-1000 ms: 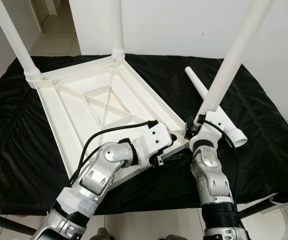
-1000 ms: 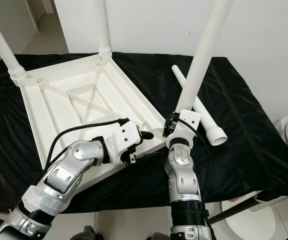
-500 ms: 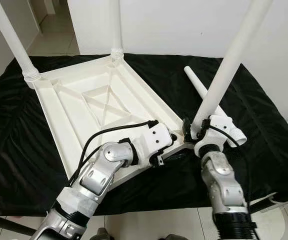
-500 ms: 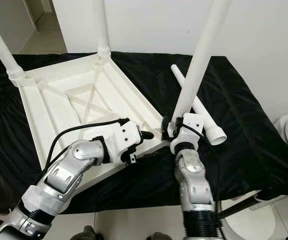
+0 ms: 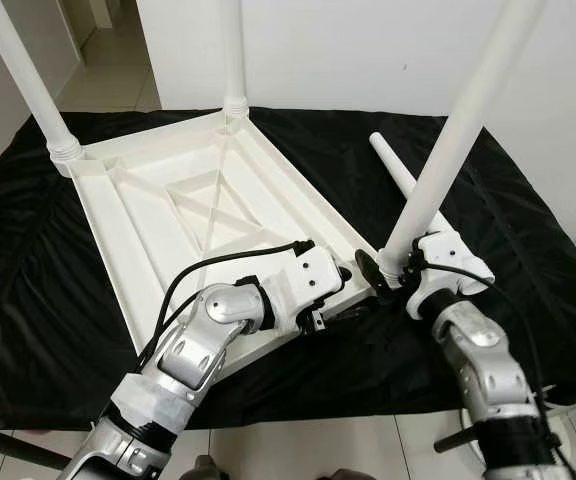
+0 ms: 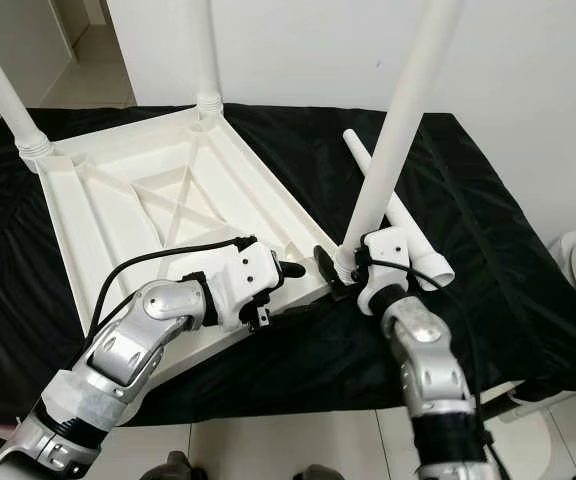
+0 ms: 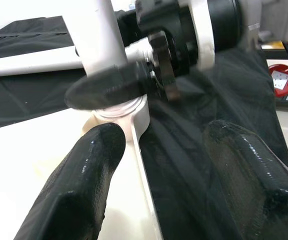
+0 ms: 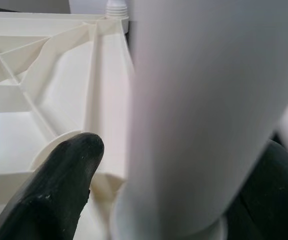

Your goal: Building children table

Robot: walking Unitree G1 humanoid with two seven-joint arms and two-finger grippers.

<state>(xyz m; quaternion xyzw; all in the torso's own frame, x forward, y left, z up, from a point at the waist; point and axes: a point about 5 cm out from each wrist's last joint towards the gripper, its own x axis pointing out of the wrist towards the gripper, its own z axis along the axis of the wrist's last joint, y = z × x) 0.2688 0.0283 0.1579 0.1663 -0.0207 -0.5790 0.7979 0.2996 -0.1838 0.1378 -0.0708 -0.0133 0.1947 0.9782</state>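
The black cloth (image 5: 58,300) covered the whole surface, and on it the white tabletop (image 5: 198,215) lay upside down with its ribbed underside facing up. Two legs already stood in the far corner sockets, one at the far left (image 5: 23,75) and one at the far corner (image 5: 233,55), while a spare leg (image 5: 408,190) lay flat on the cloth beside the tabletop's right edge. The third leg (image 5: 458,130) stood upright but leaning a little to the right, its foot at the near right corner socket (image 7: 121,112). Our right hand (image 5: 393,272) was open around this leg just above its base, a finger (image 8: 59,190) on either side. Our left hand (image 6: 298,270) rested at the near edge of the tabletop by the same corner, its two fingers (image 7: 81,175) spread apart, one lying on the white plastic and the other over the cloth, gripping nothing. We judged the step to be seating the third leg. To do it well we would bring the leg square to the socket before pushing or turning, keep the left hand bracing the tabletop so that it could not slide on the slippery cloth, and stop if the collar bound crookedly.
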